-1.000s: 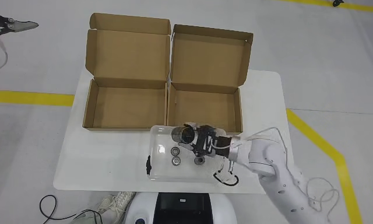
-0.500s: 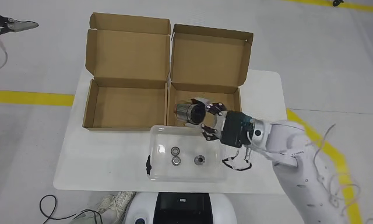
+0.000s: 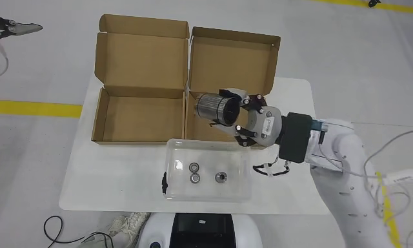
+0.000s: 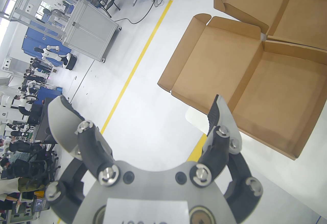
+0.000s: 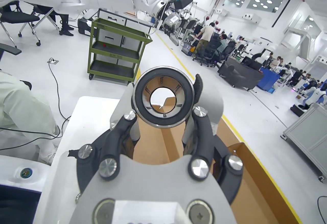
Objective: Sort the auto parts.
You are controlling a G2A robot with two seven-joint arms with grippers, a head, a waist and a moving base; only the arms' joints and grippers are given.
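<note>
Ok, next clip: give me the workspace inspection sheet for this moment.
Surface: white table, bare at its front left.
Job's things: metal cylinder held over the right box; left box open, empty; clear tray holds three small round parts.
Clutter: nothing seen.
Grippers: right gripper shut on the cylinder; left gripper open, empty.
Cables: cable loop at the right wrist; loose cables on the floor by the table's front.
Surroundings: yellow floor line; green cart.
</note>
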